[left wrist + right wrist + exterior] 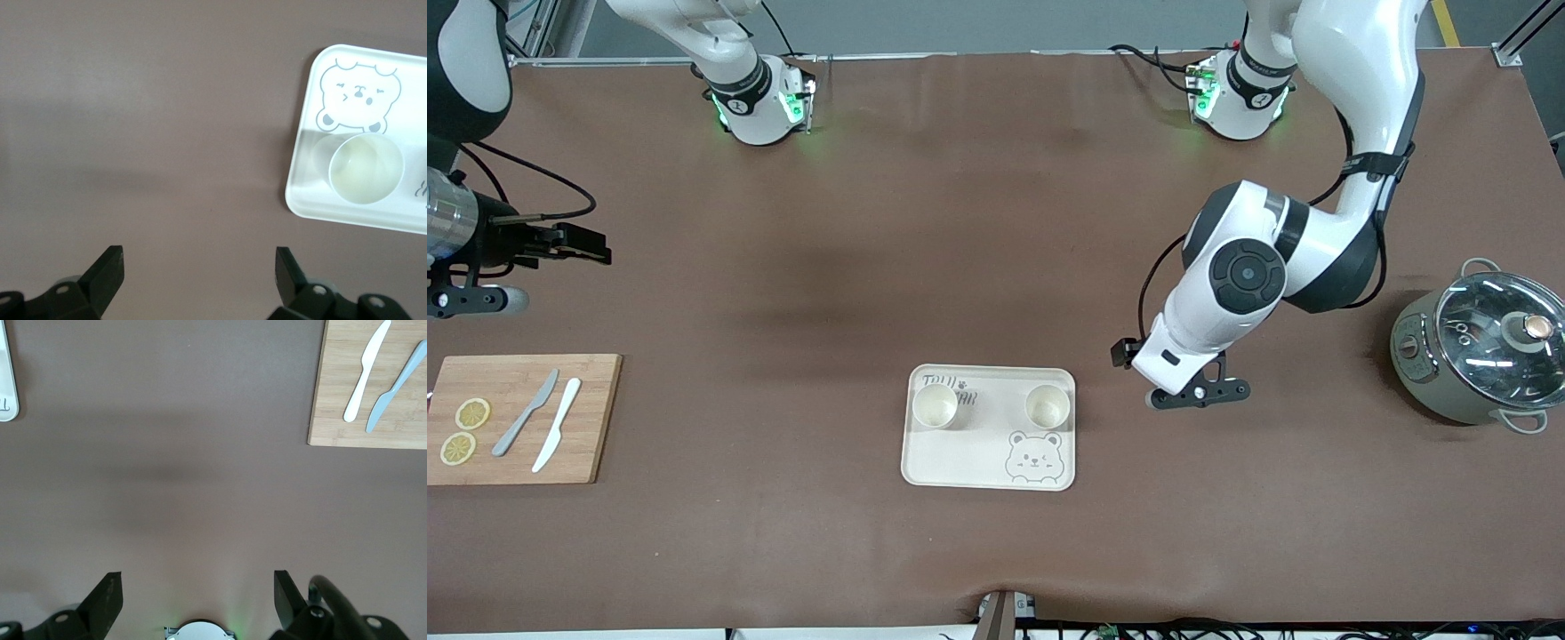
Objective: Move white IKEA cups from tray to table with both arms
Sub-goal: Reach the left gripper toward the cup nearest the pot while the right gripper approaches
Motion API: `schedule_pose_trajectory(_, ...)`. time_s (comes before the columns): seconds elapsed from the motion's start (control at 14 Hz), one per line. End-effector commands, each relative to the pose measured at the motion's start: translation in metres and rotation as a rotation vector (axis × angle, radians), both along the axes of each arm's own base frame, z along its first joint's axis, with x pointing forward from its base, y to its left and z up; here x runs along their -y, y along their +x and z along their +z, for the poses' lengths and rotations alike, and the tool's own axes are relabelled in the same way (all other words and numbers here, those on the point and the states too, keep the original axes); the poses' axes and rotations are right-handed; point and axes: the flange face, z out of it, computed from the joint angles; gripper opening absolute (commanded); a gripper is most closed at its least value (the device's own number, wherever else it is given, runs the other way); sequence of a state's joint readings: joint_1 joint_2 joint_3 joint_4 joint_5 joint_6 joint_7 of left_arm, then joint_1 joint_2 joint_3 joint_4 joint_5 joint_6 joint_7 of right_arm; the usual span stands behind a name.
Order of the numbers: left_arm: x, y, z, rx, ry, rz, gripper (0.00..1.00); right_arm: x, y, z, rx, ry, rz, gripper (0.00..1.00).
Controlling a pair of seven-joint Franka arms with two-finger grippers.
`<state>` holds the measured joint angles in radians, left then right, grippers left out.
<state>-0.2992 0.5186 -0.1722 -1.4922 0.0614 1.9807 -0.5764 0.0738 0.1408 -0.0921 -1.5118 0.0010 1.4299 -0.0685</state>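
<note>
Two white IKEA cups stand upright on a cream bear tray (960, 464) in the table's middle, one (935, 405) toward the right arm's end, the other (1048, 406) toward the left arm's end. My left gripper (1199, 391) hangs over bare table just beside the tray, open and empty. The left wrist view shows its open gripper (200, 267), the nearest cup (366, 167) and the tray (400, 215). My right gripper (591, 249) is open and empty over bare table at the right arm's end. The right wrist view shows that gripper (198, 593) with the tray's corner (5, 380) and the cutting board.
A wooden cutting board (596, 444) with lemon slices (471, 413), a grey knife (527, 425) and a white knife (557, 436) lies at the right arm's end. A pot with a glass lid (1485, 351) stands at the left arm's end.
</note>
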Motion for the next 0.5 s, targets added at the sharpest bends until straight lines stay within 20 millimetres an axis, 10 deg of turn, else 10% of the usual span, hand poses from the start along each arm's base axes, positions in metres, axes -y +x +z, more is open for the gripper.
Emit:
schedule_pose_trajectory(0.0,0.017,0.003,-0.004,0.029,0.008,-0.005,1.00,-0.003,0.006,-0.002,-0.006,-0.002,0.013,1.00)
schedule_pose_trajectory(0.14,0.021,0.009,-0.018,0.043,-0.003,-0.004,1.00,-0.001,0.021,-0.043,-0.065,0.001,0.009,1.00)
schedule_pose_trajectory(0.43,0.036,0.018,-0.027,0.055,-0.018,-0.004,1.00,-0.009,0.027,-0.060,-0.071,0.002,0.004,1.00)
